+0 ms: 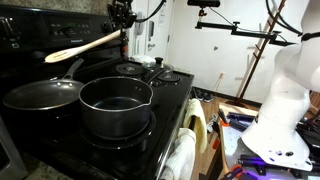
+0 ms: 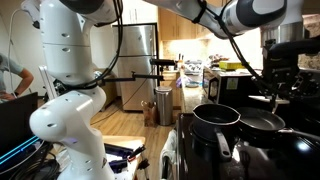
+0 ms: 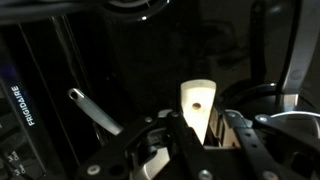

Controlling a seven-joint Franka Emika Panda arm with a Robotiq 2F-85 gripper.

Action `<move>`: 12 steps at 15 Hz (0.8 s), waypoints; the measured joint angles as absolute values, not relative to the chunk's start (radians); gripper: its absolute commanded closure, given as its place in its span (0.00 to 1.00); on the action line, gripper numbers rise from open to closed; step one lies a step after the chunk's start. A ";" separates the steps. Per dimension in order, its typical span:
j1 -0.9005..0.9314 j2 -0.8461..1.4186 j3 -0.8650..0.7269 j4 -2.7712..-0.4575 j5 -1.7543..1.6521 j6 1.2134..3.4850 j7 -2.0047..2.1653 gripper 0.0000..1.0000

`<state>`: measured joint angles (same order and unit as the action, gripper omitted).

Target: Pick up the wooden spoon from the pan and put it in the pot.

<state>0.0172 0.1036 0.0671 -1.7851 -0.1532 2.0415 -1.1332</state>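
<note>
The gripper (image 1: 123, 28) hangs over the far side of the stove, clamped on the handle end of the wooden spoon (image 1: 85, 44). The spoon slants down leftward in the air above the pan (image 1: 40, 96). The pot (image 1: 115, 105) sits just right of the pan.

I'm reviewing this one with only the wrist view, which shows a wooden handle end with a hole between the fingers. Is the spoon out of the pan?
Observer: Yes. In an exterior view the wooden spoon hangs tilted in the air above the pan, with the gripper shut on its handle end.
Operator: Where is the pot?
Observer: The pot stands beside the pan on the black stove.
Operator: Anything inside it?
Observer: It looks empty, and the spoon is not in it.
</note>
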 measured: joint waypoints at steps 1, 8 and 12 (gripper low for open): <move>0.017 0.092 0.063 -1.774 -0.196 2.012 -1.133 0.93; 0.017 -0.005 0.057 -1.774 -0.267 1.899 -1.169 0.70; 0.017 -0.009 0.057 -1.781 -0.267 1.898 -1.170 0.93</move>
<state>0.0174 -0.0090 0.0570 -1.7806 -0.2672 1.8983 -1.1700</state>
